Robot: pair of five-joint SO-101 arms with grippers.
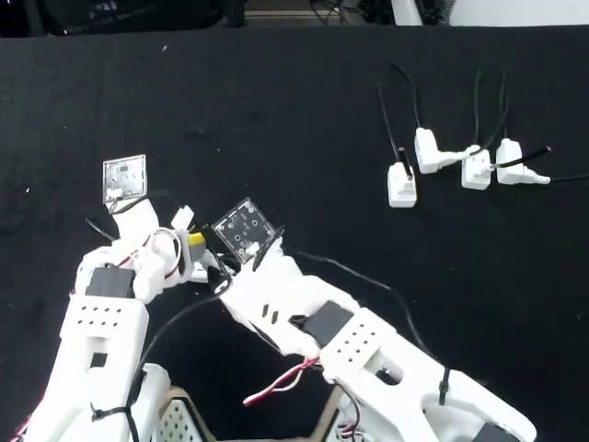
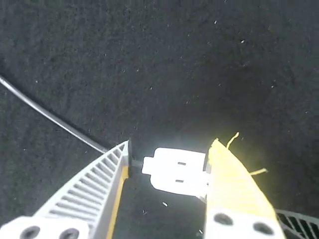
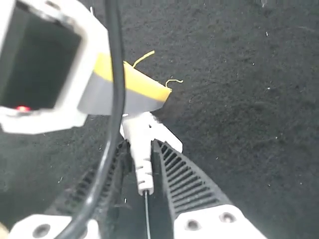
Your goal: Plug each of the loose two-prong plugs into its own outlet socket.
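One black cloth [image 1: 276,101], flecked with pale lint, covers the table to its far edge. Beyond it is a strip of dim room with a white panel [image 1: 497,11] at the right. Both arms lie at the near side, the left arm [image 1: 92,331] beside the right arm [image 1: 368,350]. Four white sockets [image 1: 401,187] with thin cords sit far right, well apart from them. The right gripper [image 3: 142,149] is clamped on the plug [image 3: 144,134]. The left gripper [image 2: 171,144] stands spread around a white slotted socket at the plug's end, the yellow finger [image 2: 229,184] touching the socket and the grey one just clear.
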